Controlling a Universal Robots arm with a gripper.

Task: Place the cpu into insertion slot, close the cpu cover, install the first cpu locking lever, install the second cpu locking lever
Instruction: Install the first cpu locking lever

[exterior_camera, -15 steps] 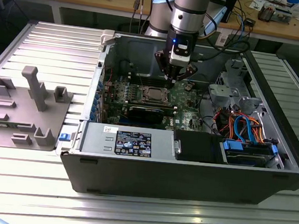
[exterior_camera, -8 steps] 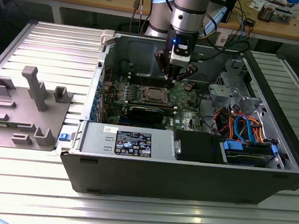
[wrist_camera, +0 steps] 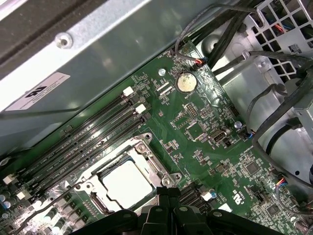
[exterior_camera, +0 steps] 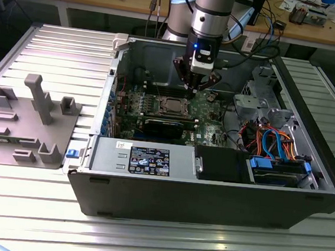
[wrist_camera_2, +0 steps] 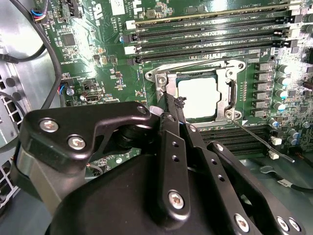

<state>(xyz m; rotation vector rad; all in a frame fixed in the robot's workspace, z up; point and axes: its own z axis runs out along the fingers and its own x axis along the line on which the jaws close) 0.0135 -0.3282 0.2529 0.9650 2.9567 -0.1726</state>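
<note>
Green motherboard (wrist_camera: 205, 147): tool (wrist_camera_2: 168, 100) beside cpu cover (wrist_camera_2: 230, 93).

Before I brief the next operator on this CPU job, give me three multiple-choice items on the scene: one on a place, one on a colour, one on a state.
1. Where does the cpu lie?
A. In the insertion slot
B. On the grey fixture tray
C. Between the gripper's fingers

2. What colour is the motherboard?
A. Blue
B. Green
C. Red

3. How does the cpu cover stand?
A. Lifted upright on its hinge
B. Taken off the board
C. Lying flat over the socket

Answers:
1 A, its silver top sits inside the insertion slot in both wrist views.
2 B, green shows around the socket.
3 C, the frame lies around the chip, level with the board, while the gripper hovers beside it.
</note>
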